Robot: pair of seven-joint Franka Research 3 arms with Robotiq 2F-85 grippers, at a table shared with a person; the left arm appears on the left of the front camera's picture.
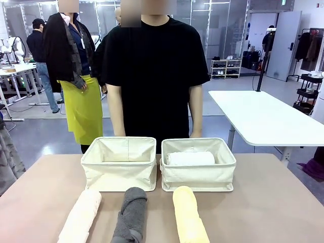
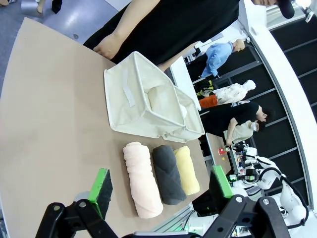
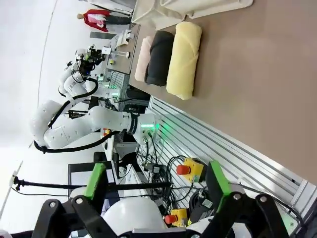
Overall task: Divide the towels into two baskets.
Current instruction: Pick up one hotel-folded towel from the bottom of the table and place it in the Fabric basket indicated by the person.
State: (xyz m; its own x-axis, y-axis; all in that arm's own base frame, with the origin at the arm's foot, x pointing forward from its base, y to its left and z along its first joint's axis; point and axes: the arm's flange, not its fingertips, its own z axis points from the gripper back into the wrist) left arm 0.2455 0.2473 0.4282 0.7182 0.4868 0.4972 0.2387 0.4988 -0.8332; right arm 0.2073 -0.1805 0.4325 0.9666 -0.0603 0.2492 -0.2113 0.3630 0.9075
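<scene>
Hovering released: left gripper (image 2: 161, 184) and right gripper (image 3: 156, 181)

Both grippers have their green pads spread wide and hold nothing. Just ahead of the left gripper, three rolled towels lie side by side on the brown table (image 2: 44, 124): the pale pink towel (image 2: 142, 178) nearest its left pad, the dark grey towel (image 2: 167, 173) in the middle, and the yellow towel (image 2: 186, 169) toward its right pad. Beyond them stand the two cream canvas baskets, side by side with a small gap between them. In the front view the left basket (image 1: 119, 162) holds nothing, and the white towel (image 1: 191, 158) lies in the right basket (image 1: 198, 164). A person in a black shirt (image 1: 154, 76) stands behind the baskets. The right gripper hangs off the table's near edge, well apart from the towels.
</scene>
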